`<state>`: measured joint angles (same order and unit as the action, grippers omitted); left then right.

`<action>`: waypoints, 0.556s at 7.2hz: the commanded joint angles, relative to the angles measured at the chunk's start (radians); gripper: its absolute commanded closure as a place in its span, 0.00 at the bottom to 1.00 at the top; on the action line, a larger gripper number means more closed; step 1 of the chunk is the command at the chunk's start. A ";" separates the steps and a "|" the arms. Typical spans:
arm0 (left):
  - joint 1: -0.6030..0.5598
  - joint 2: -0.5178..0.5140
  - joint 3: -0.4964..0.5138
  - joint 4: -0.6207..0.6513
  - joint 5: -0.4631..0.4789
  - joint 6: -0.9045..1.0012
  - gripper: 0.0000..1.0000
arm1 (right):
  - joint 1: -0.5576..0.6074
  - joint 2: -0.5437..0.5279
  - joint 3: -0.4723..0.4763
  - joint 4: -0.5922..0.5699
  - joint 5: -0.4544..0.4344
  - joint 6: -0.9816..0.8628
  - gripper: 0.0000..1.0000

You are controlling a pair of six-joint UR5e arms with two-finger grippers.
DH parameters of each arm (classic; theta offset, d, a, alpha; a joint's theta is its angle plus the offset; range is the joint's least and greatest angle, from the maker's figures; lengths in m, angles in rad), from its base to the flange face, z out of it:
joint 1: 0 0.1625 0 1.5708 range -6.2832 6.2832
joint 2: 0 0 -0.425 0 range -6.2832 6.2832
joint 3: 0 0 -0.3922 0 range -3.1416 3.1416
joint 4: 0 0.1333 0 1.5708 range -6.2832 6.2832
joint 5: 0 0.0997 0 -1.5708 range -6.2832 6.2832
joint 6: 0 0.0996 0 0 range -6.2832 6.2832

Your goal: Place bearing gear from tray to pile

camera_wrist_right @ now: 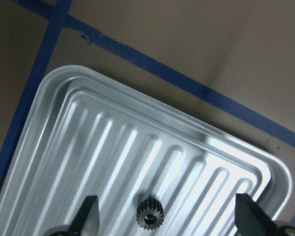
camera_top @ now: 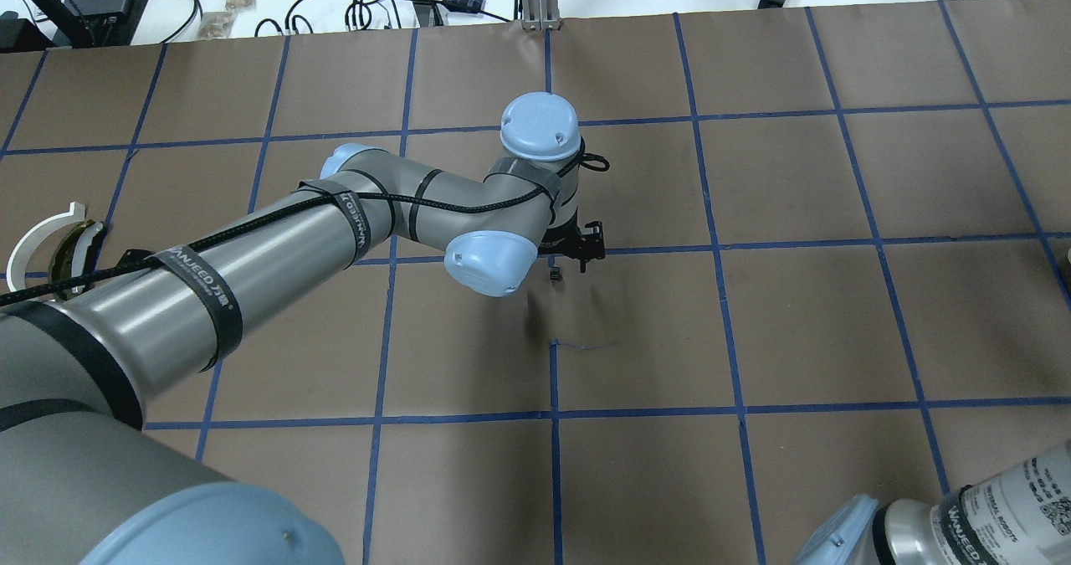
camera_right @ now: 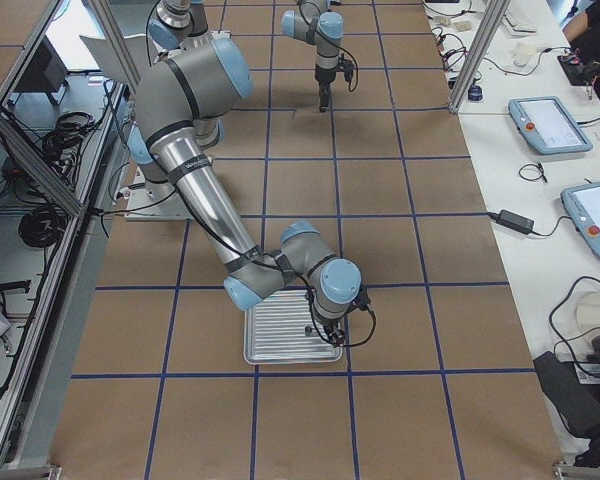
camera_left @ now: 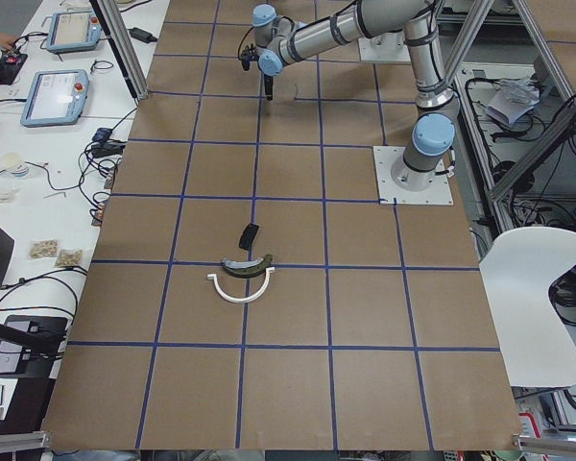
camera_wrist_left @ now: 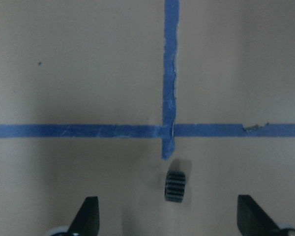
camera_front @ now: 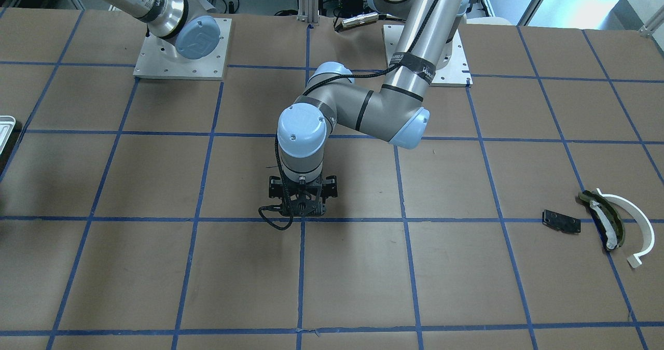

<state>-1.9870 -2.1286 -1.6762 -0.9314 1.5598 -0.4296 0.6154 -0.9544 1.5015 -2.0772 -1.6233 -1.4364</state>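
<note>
A small dark bearing gear (camera_wrist_right: 148, 215) lies on the ridged floor of the silvery tray (camera_wrist_right: 113, 142). My right gripper (camera_wrist_right: 167, 217) hangs open just above it, one finger on each side. In the exterior right view that gripper (camera_right: 320, 325) is over the tray's (camera_right: 275, 342) right part. A second small dark gear (camera_wrist_left: 175, 187) lies on the brown paper beside a blue tape crossing. My left gripper (camera_wrist_left: 169, 216) stands open above it near the table's middle (camera_front: 302, 205). The pile, a white arc (camera_front: 630, 220), an olive curved piece (camera_front: 604, 220) and a black plate (camera_front: 561, 221), lies far off on my left.
Blue tape lines grid the brown paper. Two square metal base plates (camera_front: 181, 49) (camera_front: 446, 54) sit at the robot's side. The tray's corner (camera_front: 6, 129) shows at the front view's left edge. Tablets (camera_right: 548, 122) and cables lie on a side bench.
</note>
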 commanded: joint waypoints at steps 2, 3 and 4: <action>-0.022 -0.004 -0.019 0.031 -0.001 -0.026 0.22 | -0.016 0.016 0.029 -0.039 -0.009 0.042 0.08; -0.026 0.013 -0.031 0.032 -0.006 -0.025 0.21 | -0.017 0.016 0.043 -0.044 -0.018 0.071 0.11; -0.024 0.010 -0.031 0.034 0.002 -0.023 0.31 | -0.017 0.014 0.054 -0.044 -0.035 0.101 0.14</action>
<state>-2.0096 -2.1246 -1.7011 -0.8983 1.5576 -0.4527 0.5996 -0.9397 1.5409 -2.1163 -1.6418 -1.3722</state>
